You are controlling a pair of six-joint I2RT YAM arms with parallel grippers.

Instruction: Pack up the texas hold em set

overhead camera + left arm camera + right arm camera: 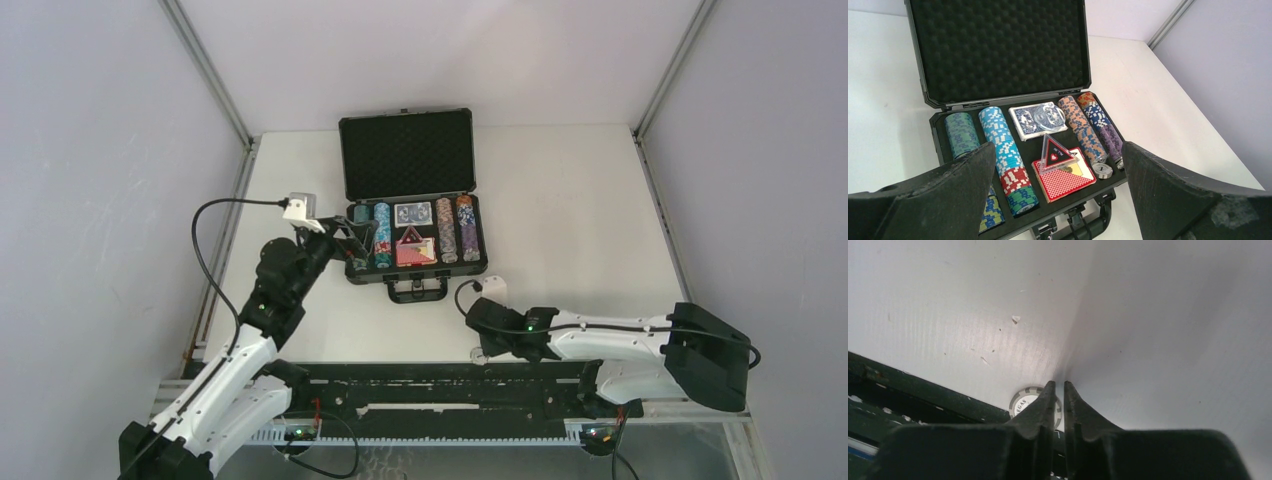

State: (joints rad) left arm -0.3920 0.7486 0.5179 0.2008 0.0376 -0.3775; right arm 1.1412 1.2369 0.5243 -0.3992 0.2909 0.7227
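The black briefcase of the texas hold em set lies open mid-table, lid upright, handle toward me. Inside are rows of poker chips, a blue deck with a clear round button on it, a red deck with a triangular button leaning on it, and a grey-white chip. My left gripper hovers open over the case's near left side. My right gripper is low at the table's near edge, parted by a slit, with nothing between its fingers. A white chip lies flat just behind its left finger.
A black rail runs along the table's near edge, right beside the white chip. Grey walls close in both sides of the white table.
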